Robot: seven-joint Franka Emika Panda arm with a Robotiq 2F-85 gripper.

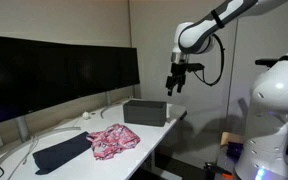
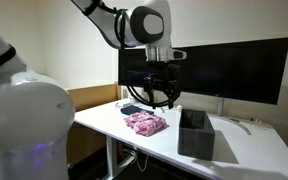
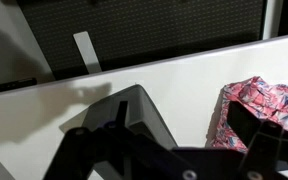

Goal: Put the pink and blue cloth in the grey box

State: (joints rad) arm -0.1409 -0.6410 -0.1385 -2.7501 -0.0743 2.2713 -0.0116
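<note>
The black Robotiq gripper (image 1: 176,82) hangs in the air above the white rectangular table (image 1: 156,142), near the grey box and well clear of it. Its jaws stand wide apart and hold nothing. In the wrist view its dark fingers (image 3: 269,135) show at the bottom edge, spread to either side.

The grey box (image 1: 144,112) is dark and rectangular with low straight walls. It stands upright on the table and shows in both exterior views (image 2: 195,135). The wrist view catches 1 corner of it (image 3: 134,112).

The 2 cloths lie on the tabletop, outside the box. The pink cloth (image 1: 114,140), soft and mottled with red and white, is crumpled in a heap just beside the box (image 2: 145,123) and shows at the right edge of the wrist view (image 3: 259,105). The navy cloth (image 1: 62,152) – plain, dark and spread flatter – lies on the far side of the pink cloth from the box. Its edge reaches the pink one, though whether they touch cannot be told.

A row of wide black monitors (image 1: 54,72) stands along the back of the table.
</note>
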